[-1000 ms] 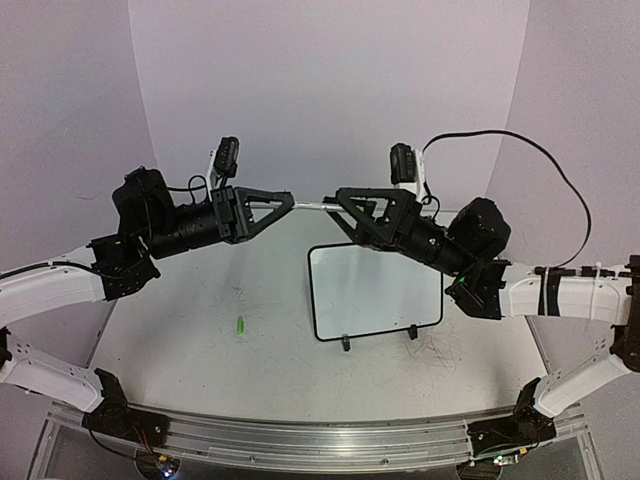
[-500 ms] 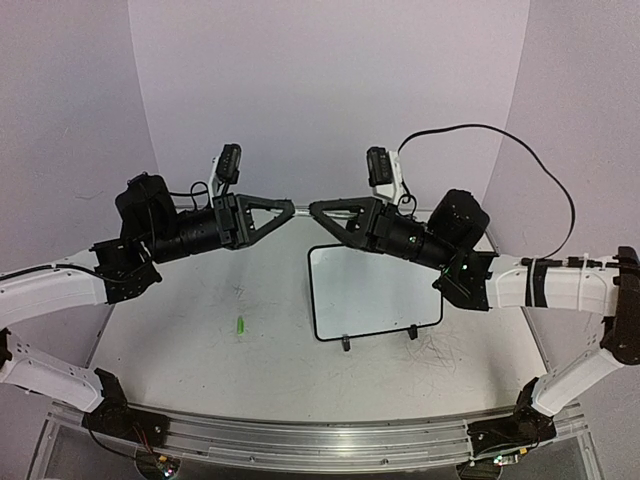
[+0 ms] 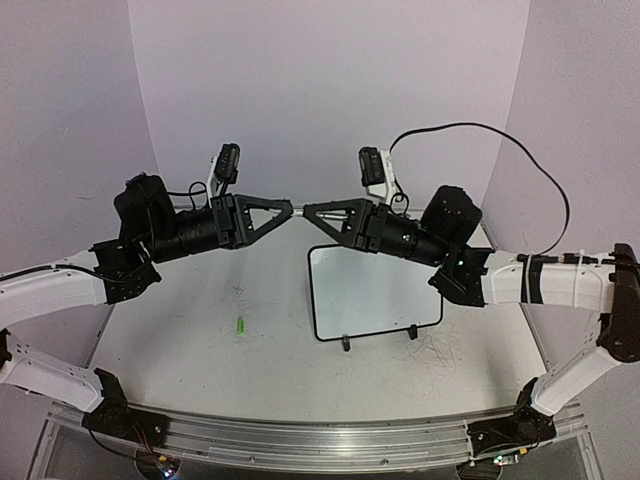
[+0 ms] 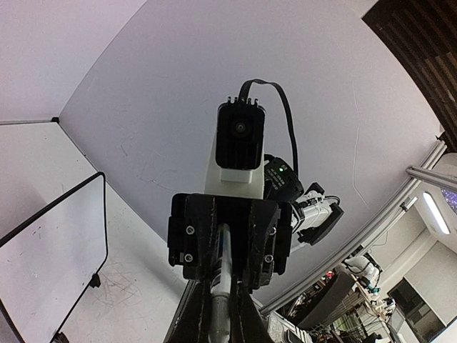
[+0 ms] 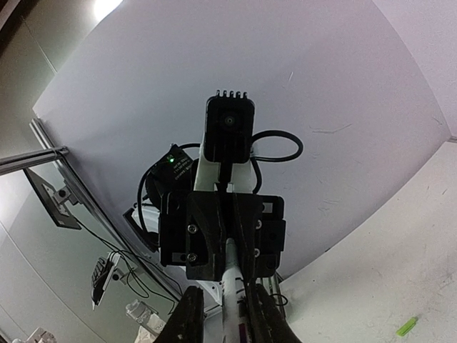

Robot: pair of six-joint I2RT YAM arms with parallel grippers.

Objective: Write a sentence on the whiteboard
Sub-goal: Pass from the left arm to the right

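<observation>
Above table (image 3: 200, 350), right hand (image 3: 308, 209) facing left

Left arm (image 3: 185, 232), right arm (image 3: 420, 240) raised, jaws tip to tip

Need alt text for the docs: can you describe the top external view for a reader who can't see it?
Two black-and-white robot arms reach inward above a white table, the left gripper and right gripper meeting tip to tip around a thin white marker pen. On the table below sit a small, blank, black-framed whiteboard and a small green piece.
</observation>
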